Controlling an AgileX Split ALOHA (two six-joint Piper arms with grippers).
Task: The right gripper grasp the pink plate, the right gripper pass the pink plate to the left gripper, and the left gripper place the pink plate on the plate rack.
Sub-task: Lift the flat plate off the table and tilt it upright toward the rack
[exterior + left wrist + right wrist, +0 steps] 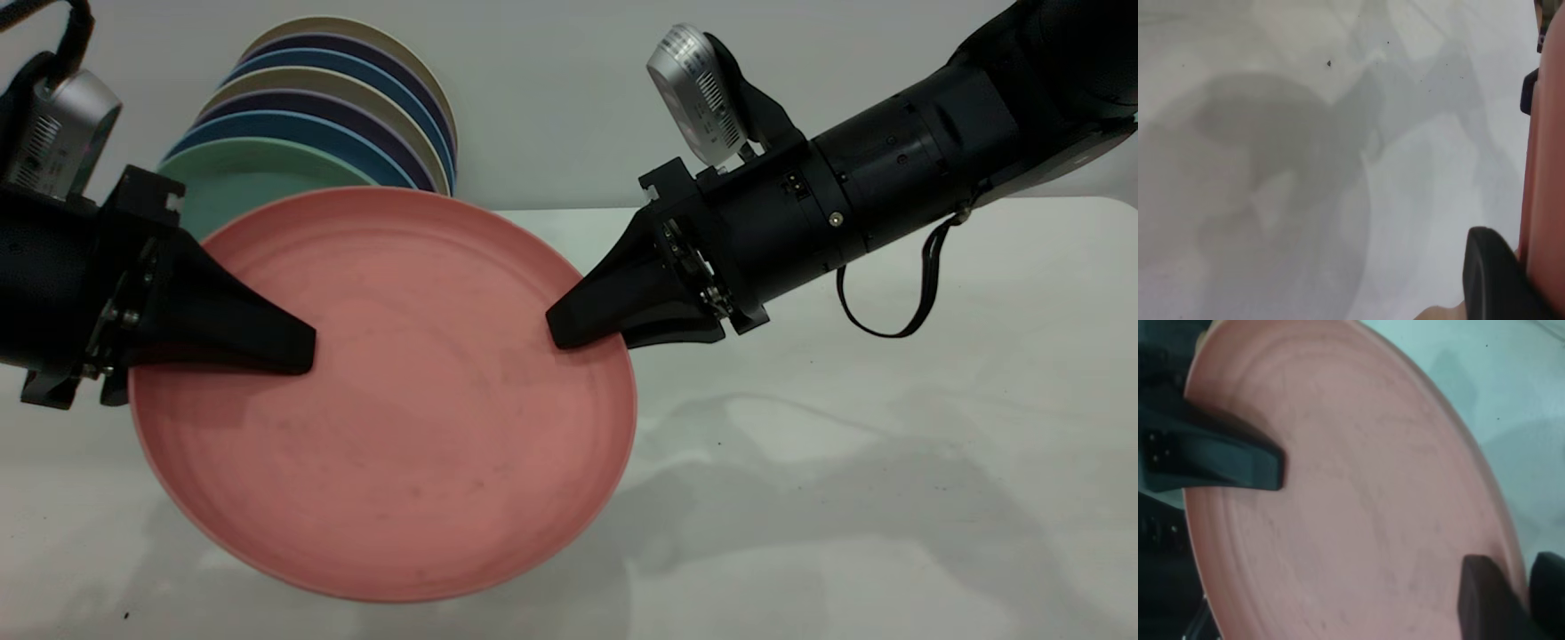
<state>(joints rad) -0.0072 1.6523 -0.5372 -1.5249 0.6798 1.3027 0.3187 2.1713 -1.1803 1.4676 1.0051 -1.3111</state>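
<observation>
The pink plate (400,418) hangs tilted above the table, held between both arms. My right gripper (556,333), with its cord loop, is shut on the plate's right rim. In the right wrist view the rim (1358,500) passes between its two fingers (1481,593). My left gripper (307,351) is shut on the plate's left edge, with one finger lying across the plate's face. That finger (1491,280) presses against the plate (1545,187) in the left wrist view, and it also shows in the right wrist view (1245,463). The plate rack is hidden.
A row of upright plates stands at the back left, with a teal-green plate (222,182) in front and blue, purple and cream ones behind. The white table (889,444) stretches to the right and the front.
</observation>
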